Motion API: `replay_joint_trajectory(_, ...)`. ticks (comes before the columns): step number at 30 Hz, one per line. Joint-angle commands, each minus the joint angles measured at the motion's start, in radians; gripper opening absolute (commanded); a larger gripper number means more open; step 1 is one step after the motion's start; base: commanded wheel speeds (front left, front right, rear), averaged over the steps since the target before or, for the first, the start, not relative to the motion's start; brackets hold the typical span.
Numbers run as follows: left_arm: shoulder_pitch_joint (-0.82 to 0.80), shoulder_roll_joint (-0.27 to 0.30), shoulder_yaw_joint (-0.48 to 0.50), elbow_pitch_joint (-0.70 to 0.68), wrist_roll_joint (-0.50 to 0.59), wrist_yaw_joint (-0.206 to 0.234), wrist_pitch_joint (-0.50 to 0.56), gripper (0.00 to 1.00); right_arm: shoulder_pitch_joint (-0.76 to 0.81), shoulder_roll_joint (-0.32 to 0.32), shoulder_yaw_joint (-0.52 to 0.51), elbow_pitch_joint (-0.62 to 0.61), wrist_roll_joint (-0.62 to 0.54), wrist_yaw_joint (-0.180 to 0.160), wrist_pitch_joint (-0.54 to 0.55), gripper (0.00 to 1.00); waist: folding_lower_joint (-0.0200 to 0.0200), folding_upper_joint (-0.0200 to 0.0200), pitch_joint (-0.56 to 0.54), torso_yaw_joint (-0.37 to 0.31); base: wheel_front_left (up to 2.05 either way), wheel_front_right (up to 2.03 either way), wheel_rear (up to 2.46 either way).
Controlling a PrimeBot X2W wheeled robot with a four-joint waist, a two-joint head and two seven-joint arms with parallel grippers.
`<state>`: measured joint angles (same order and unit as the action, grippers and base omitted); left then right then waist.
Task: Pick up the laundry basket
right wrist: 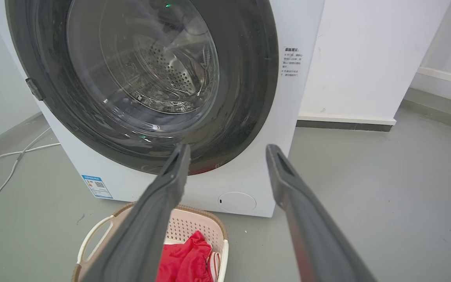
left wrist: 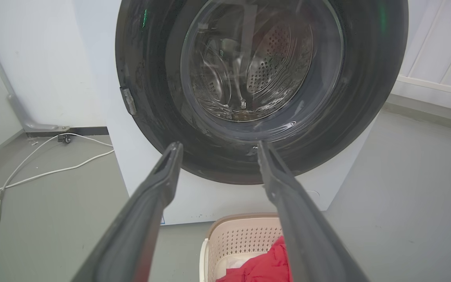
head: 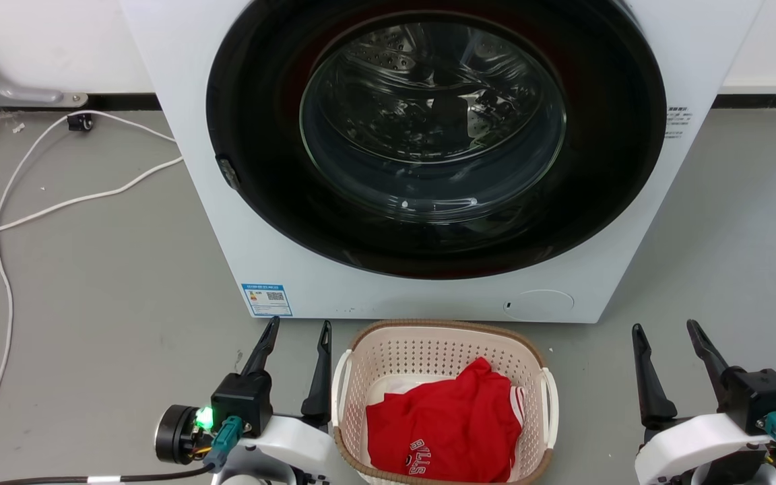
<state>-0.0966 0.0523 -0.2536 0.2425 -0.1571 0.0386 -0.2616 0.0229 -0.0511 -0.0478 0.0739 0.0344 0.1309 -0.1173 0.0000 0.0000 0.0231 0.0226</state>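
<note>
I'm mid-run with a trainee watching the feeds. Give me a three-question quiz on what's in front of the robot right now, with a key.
1. True or false: the left gripper is shut on a white side handle of the cream-beige oval plastic laundry basket.
2. What lies in the basket?
A. a blue towel
B. a red shirt with white lettering
C. nothing
3. Fill in: the basket stands on the grey floor, directly in front of the white front-loading ____, whose round glass door is closed.

Key
1. False: both the left gripper and the right gripper are open, either side of the basket, holding nothing.
2. B, the red shirt.
3. washer.
</note>
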Motion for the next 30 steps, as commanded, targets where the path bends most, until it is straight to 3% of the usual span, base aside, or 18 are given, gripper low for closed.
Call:
replay_joint_trajectory(1, -0.01, -0.001, 0.003, -0.001, -0.001, 0.005, -0.005, 1.0, -0.012, 0.001, -0.002, 0.002, 0.005, 0.0, -0.003, 1.0, 0.0, 0.0, 0.008, -0.001, 0.0, 0.0, 0.0)
replay_joint_trajectory(10, -0.072, -0.002, -0.018, 0.09, -0.022, -0.004, -0.004, 1.0, -0.053, 0.001, -0.013, 0.034, 0.027, 0.0, 0.017, 1.0, 0.0, 0.0, 0.13, -0.01, 0.0, 0.0, 0.0)
replay_joint_trajectory(14, -0.129, -0.002, -0.027, 0.156, -0.083, -0.007, -0.004, 1.0, -0.092, 0.001, -0.008, 0.075, 0.033, 0.0, 0.022, 1.0, 0.0, 0.0, 0.224, -0.021, 0.0, 0.0, 0.0)
replay_joint_trajectory(30, -0.405, -0.002, -0.012, 0.472, -0.172, -0.04, -0.004, 1.0, -0.303, -0.01, 0.009, 0.341, 0.068, 0.0, -0.028, 1.0, 0.0, 0.0, 0.554, -0.05, 0.0, 0.0, 0.0)
